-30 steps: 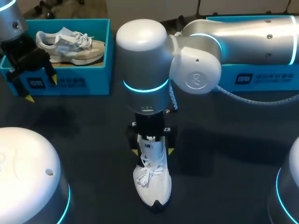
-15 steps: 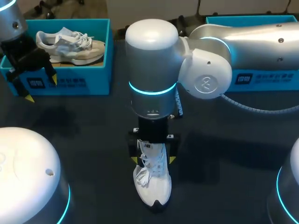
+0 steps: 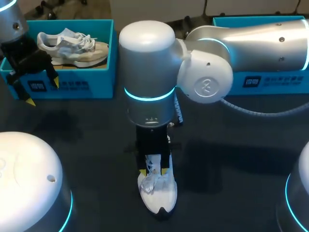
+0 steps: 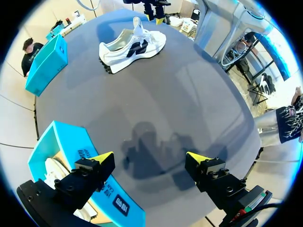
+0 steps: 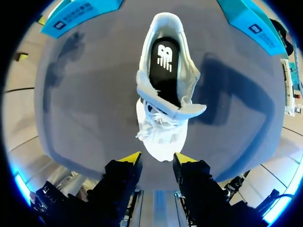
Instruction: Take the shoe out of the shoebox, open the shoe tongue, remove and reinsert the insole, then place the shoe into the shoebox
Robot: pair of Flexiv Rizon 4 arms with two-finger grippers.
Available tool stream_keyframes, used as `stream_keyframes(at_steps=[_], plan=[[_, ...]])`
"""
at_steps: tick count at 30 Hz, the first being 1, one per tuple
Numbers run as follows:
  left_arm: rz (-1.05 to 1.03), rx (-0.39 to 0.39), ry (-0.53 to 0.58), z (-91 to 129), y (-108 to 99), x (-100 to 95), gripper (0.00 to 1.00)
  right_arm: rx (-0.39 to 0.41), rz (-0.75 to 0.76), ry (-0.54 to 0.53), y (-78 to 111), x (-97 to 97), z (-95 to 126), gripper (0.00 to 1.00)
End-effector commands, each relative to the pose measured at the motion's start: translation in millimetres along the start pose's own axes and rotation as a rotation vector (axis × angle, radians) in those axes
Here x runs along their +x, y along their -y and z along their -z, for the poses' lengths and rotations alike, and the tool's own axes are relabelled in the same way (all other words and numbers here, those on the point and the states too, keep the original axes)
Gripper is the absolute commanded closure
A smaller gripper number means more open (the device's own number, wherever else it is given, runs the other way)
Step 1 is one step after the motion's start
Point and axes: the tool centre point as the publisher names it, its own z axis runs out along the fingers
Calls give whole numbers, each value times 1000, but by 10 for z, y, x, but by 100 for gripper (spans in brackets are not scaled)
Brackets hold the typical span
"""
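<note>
The white shoe stands on the bench directly beneath the right jaws, which are narrowly parted and hold nothing. The left jaws gape wide, empty, beside a blue shoebox.

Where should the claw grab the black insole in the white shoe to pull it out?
I think it is best to pinch the insole at its heel end, coming straight down from above. The shoe stands on its sole, opening up, and only the insole's back part shows; the tongue and laces cover the front.
</note>
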Motion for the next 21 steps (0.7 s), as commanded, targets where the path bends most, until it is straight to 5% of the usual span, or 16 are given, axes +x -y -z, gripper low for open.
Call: stream_keyframes(at_steps=[1, 21], plan=[[-1, -2, -2, 5, -4, 1, 0, -69, -197, 44, 0, 45, -58, 60], [-1, -2, -2, 5, -4, 1, 0, -79, -96, -1, -710, -182, -255, 65]])
